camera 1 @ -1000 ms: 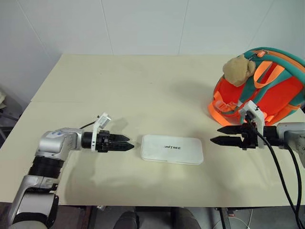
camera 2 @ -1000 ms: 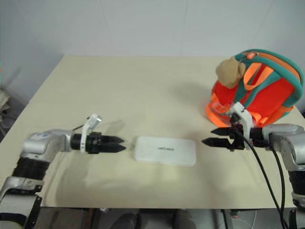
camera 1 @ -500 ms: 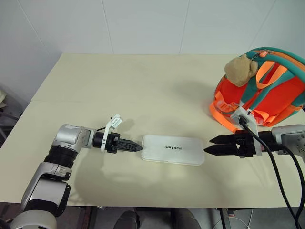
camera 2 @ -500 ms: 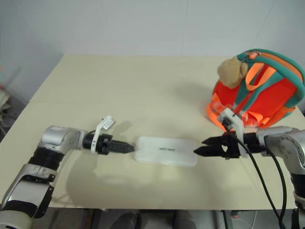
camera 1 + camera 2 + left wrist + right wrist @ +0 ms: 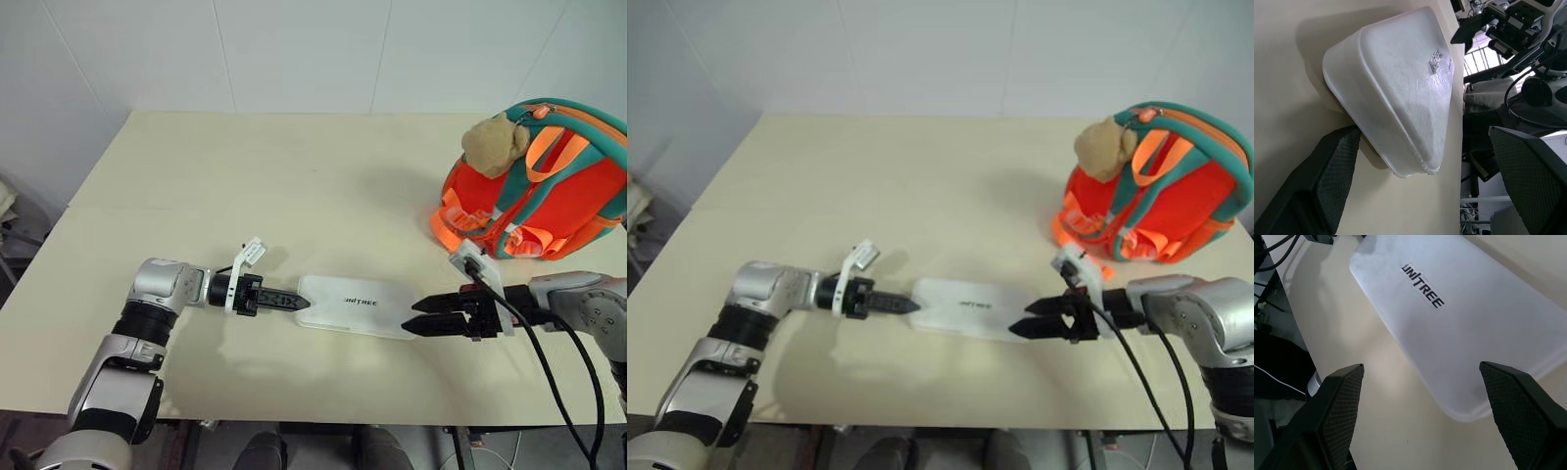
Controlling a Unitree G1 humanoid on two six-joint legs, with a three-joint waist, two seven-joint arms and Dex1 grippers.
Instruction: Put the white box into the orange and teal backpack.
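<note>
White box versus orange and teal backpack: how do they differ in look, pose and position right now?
The white box lies flat and low; the orange and teal backpack stands rounded and tall. The box is plain glossy white with small dark lettering; the backpack is bright orange with teal edging and a tan plush toy. The box sits between the open left pincer and right pincer; the backpack stands apart. Both rest on the table.
</note>
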